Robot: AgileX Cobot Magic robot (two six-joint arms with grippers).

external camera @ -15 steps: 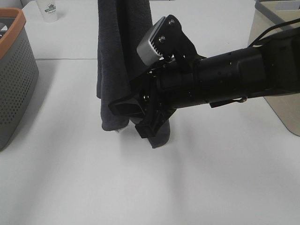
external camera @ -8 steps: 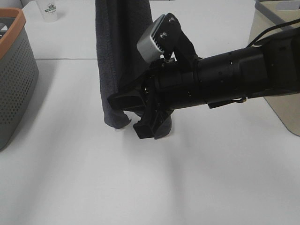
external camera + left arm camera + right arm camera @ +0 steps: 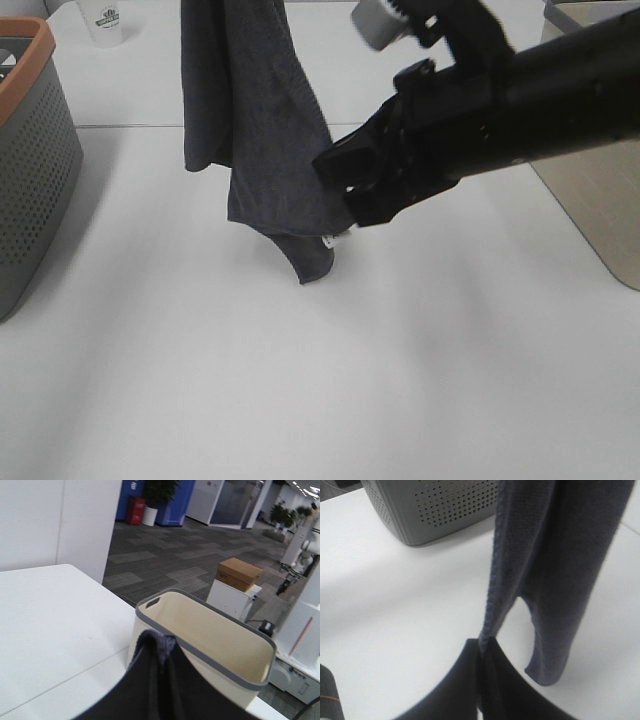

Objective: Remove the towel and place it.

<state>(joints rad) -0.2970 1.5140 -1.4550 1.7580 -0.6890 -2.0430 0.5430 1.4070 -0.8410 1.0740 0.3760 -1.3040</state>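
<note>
The dark charcoal towel (image 3: 255,130) hangs over the white table from above the exterior view's top edge. My left gripper (image 3: 161,652) shows only in the left wrist view, shut on a fold of the towel (image 3: 156,639). My right gripper (image 3: 348,205) reaches in from the right and is shut on the towel's lower side edge, pulling it out to the right. In the right wrist view its fingers (image 3: 481,652) pinch the towel's hem (image 3: 492,615), and the rest of the cloth (image 3: 565,570) hangs beside it. The lowest corner (image 3: 308,268) hangs just above the table.
A grey perforated basket with an orange rim (image 3: 30,160) stands at the left edge and shows in the right wrist view (image 3: 435,505). A beige bin with a grey rim (image 3: 590,210) stands at the right and shows in the left wrist view (image 3: 200,640). A white cup (image 3: 103,20) is at the back left.
My right gripper closed on the towel's lower edge and moved up and to the right with it. The towel's bottom lifted and spread; its top shifted left.
</note>
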